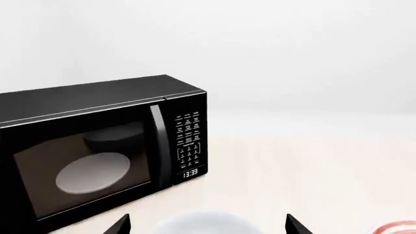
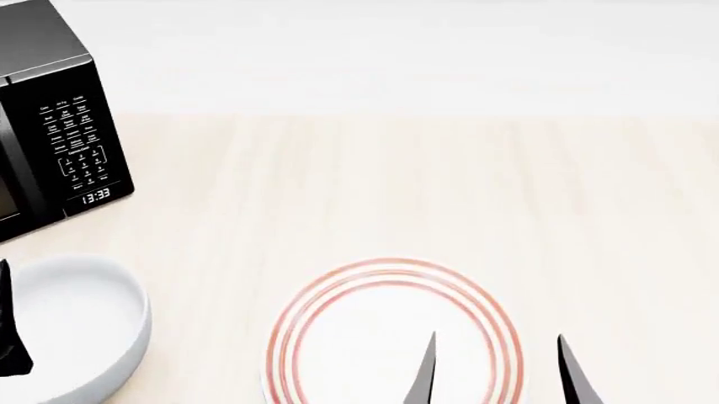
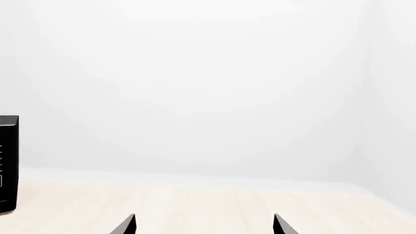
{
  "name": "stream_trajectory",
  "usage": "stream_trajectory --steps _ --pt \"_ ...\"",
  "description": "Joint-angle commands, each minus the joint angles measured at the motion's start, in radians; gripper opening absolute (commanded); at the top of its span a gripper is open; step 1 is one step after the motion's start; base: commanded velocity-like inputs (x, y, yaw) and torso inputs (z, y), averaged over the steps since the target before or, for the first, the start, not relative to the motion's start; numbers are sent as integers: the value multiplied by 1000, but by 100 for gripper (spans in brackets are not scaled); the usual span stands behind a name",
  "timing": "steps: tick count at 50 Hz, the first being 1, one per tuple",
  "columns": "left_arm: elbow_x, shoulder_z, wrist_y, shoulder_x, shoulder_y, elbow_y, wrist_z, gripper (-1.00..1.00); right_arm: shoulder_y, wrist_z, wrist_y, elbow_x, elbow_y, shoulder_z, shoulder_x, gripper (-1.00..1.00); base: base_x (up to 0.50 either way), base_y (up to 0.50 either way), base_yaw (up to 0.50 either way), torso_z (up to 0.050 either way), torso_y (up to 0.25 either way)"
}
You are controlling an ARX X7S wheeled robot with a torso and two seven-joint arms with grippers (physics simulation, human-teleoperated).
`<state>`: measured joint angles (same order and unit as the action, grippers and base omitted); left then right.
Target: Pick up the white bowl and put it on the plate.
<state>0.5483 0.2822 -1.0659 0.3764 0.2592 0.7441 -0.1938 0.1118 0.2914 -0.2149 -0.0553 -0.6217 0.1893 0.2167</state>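
Two grippers in play, neither holding anything. Landmark for all positions: the microwave (image 2: 50,126), black, clock reading 13:33, at the back left of the table (image 2: 450,185). The white bowl (image 2: 79,324) sits upright on the table just in front of the microwave, toward the robot; the plate (image 2: 396,332) lies further from the microwave to the right, apart from the bowl, with bare wood between them. Left gripper (image 1: 206,225): tips spread wide, jaws open, bowl rim showing between them in the wrist view but no contact visible. Right gripper (image 2: 494,370): fingers apart, open, hanging over the plate's far-from-microwave side. Risks, as judged: (1) glossy curved wall, so a pinch on the rim may slip or tip the bowl; (2) the bowl is close to the microwave, so a wide approach could knock the oven door or push the bowl against it; (3) the right gripper over the plate may obstruct the placement or collide with the left arm if not withdrawn; (4) the bowl is nearly as wide as the plate, so an off-centre release could leave it overhanging the red rings. Hidden or unclear: bowl and plate are both cut off by the head view's lower edge; only one dark left finger (image 2: 9,324) shows there, at the bowl's edge; finger heights above the rim cannot be told; the right wrist view shows no task item.
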Motion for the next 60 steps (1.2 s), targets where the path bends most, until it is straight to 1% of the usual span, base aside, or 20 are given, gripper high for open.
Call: stream_trajectory --steps 1,13,28,41,49,60 --pt "54 53 -86 -15 97 -197 10 100 1 10 0 -6 -1 6 8 100 0 0 0 0 0" --pt "9 20 -59 -2 150 -357 6 100 -4 21 2 -18 9 14 19 100 0 0 0 0 0" --pt "-35 -15 -3 2 159 -456 5 100 -10 33 7 -31 19 21 30 100 0 0 0 0 0" --pt "-81 -42 82 10 157 -567 18 100 -12 39 12 -35 30 37 38 100 0 0 0 0 0" --pt "-107 -73 135 7 174 -643 31 100 -13 44 11 -41 25 39 44 100 0 0 0 0 0" --pt "-124 -100 161 3 220 -730 39 100 -17 48 13 -49 30 48 50 100 0 0 0 0 0"
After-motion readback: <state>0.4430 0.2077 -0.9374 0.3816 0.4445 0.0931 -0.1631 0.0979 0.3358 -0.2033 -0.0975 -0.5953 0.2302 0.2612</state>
